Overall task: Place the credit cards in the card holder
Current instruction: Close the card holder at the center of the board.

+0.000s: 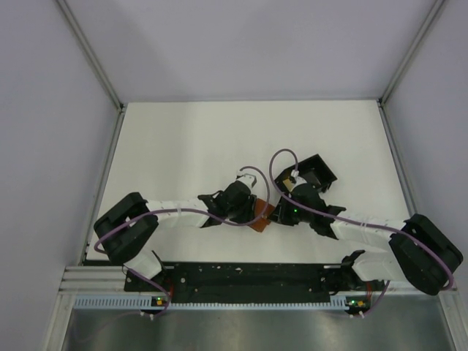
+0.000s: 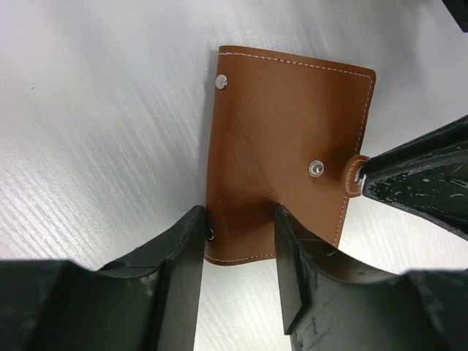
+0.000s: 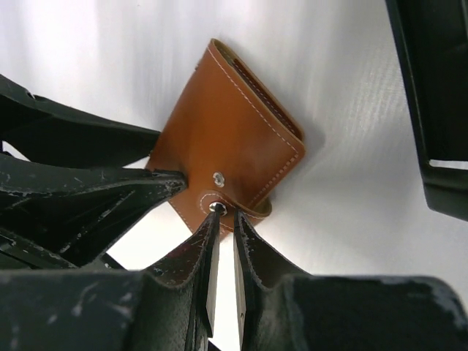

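The card holder (image 1: 260,219) is a closed brown leather wallet lying flat on the white table between the two arms. In the left wrist view the card holder (image 2: 285,139) has its near edge between my left gripper's (image 2: 238,223) spread jaws, which are open and sit on that edge. My left gripper (image 1: 248,210) is at the holder's left side. My right gripper (image 3: 224,213) is almost closed and pinches the holder's closing tab (image 3: 234,205) by its snap. It also shows in the top view (image 1: 280,213). No credit cards are visible.
A black open-frame slotted box (image 1: 316,172) stands just behind the right gripper, and its edge shows at the right of the right wrist view (image 3: 431,110). Grey walls enclose the table on three sides. The arm bases and a black rail run along the near edge.
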Robot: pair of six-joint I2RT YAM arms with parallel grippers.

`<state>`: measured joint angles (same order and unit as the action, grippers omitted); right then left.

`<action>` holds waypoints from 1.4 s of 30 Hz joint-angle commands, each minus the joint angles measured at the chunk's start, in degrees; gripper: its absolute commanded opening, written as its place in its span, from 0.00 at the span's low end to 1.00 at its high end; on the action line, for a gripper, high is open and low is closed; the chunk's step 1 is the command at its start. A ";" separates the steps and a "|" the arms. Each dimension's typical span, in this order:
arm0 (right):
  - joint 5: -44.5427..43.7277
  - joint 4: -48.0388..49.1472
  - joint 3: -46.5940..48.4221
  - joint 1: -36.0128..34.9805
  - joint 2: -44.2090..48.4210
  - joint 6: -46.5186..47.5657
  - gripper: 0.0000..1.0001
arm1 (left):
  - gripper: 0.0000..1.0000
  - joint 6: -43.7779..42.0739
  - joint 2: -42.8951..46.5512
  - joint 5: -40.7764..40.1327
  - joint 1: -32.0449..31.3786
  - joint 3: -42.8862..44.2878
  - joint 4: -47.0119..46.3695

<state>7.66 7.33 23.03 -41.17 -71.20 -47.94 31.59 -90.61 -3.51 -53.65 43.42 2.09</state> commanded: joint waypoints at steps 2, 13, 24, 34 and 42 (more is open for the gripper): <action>-0.54 4.53 2.11 -1.11 -1.75 -1.98 0.13 | 0.39 2.15 -1.33 1.14 -0.40 -2.55 0.99; -4.06 4.44 1.94 -1.28 -1.75 -0.93 0.13 | 0.27 4.26 -2.12 1.05 -1.02 -2.81 1.07; -4.32 7.35 1.32 -1.20 -2.28 -1.01 0.11 | 0.09 5.05 -3.61 0.08 -2.43 -1.58 2.66; -7.39 -2.48 2.19 -1.11 8.07 3.11 0.22 | 0.06 10.33 -3.26 -3.44 -2.43 -0.97 6.44; -11.98 -14.19 3.79 -1.02 9.68 3.57 0.21 | 0.00 17.88 -3.00 -4.84 -2.51 -0.44 9.51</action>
<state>-2.83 -0.82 26.09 -41.69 -60.10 -44.53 45.54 -91.53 -5.39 -55.70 43.72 2.37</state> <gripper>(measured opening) 0.239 0.297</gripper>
